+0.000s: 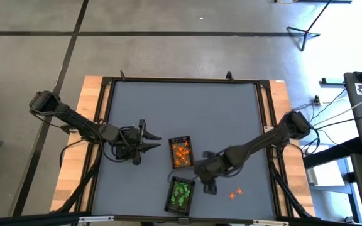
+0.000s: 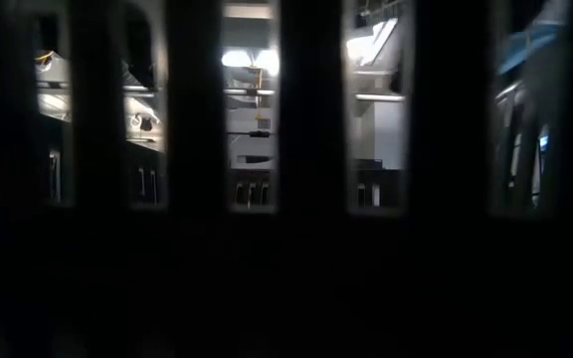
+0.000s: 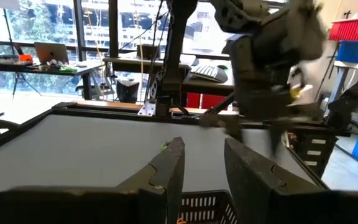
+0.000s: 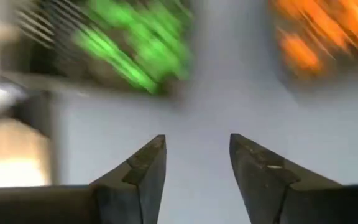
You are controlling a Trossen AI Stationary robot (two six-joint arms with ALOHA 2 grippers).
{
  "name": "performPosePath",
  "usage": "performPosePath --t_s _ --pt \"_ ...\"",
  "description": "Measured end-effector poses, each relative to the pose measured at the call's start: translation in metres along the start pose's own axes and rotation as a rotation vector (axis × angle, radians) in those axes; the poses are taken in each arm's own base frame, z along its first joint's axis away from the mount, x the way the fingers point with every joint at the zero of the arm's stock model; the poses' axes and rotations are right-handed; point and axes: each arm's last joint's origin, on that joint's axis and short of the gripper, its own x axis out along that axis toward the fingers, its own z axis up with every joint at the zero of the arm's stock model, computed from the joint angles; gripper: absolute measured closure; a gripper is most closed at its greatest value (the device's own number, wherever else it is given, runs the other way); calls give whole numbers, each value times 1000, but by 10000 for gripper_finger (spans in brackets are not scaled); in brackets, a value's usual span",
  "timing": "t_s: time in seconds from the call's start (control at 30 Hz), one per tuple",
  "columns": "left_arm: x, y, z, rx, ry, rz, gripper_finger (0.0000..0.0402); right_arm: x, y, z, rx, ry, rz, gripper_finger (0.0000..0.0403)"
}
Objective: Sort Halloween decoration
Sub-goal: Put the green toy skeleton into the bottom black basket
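2 dark fingers of your right gripper (image 4: 197, 177) stand apart with nothing between them, over bare mat between the green tray (image 1: 181, 193) and the orange tray (image 1: 181, 152). Your left gripper (image 3: 201, 177) waits beside the orange tray, jaws parted, holding nothing. Green trinkets (image 4: 126, 43) fill 1 tray, orange trinkets (image 4: 328, 28) the other. 2 stray orange pieces (image 1: 235, 193) lie on the table (image 1: 187, 113), right of the green tray. This looks like the gap between drop and pick: next, swing to those strays and line up carefully, they're tiny.

Right gripper (image 4: 197, 162) low, fingers parted, empty; left gripper (image 3: 201, 168) level, fingers apart
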Motion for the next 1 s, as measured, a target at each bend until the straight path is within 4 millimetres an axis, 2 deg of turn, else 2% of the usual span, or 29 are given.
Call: performPosePath --t_s 0.2,0.3,0.43,0.57,0.7,0.83,1.0 --pt "0 0 -1 -11 6 6 295 -28 -7 -41 72 166 -423 235" --pt "0 0 -1 -12 6 5 295 -37 -11 -55 126 183 -485 239" --pt "0 0 -1 -16 6 5 295 -37 -3 -77 129 173 -386 239" --pt "0 0 -1 -16 5 5 295 -26 25 -99 73 125 -193 239" --pt "0 0 -1 -16 5 6 295 -15 50 -121 81 77 -88 239" --pt "0 0 0 -17 3 9 295 1 62 -142 74 106 -106 239" --pt "0 0 0 -19 -3 12 295 24 64 -156 61 172 -149 240"
